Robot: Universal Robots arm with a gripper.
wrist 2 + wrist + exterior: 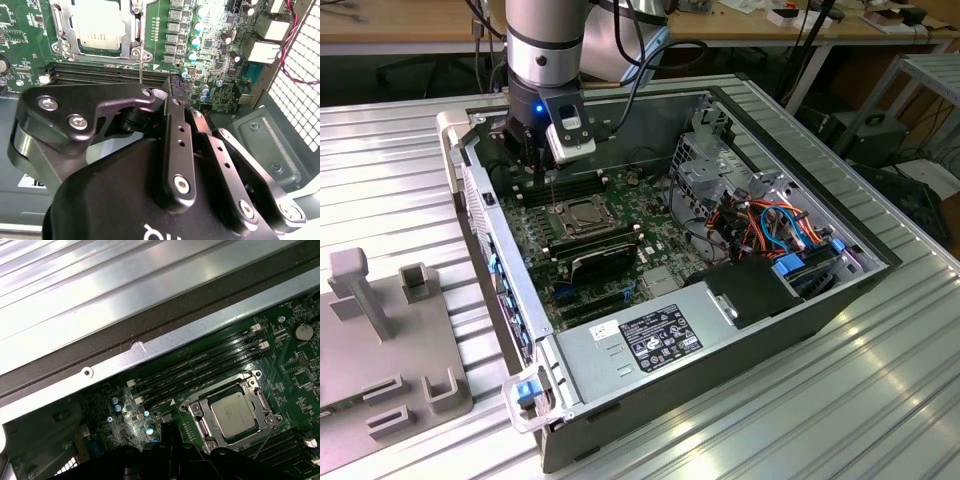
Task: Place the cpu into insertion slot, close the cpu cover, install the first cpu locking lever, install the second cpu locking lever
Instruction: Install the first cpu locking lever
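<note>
The cpu (583, 212) lies flat in the insertion slot (560, 222) on the green board, its silver top showing in both wrist views (97, 24) (235, 413). The cpu cover (61, 30) (199, 411) is folded down around it as a silvery frame. One thin wire locking lever (142, 70) (265, 441) stands up from a socket corner. My gripper (542, 172) (156, 94) hangs just beside the socket, on the exterior view's left of it. Its black fingers (172, 107) are pinched together on the lever's free end.
Long black memory slots (100, 76) run between the socket and my gripper. The open case's metal wall (150, 347) is close on one side. A black cooler (605, 258), the power supply (650, 340) and bundled cables (770, 225) fill the case towards the exterior view's right.
</note>
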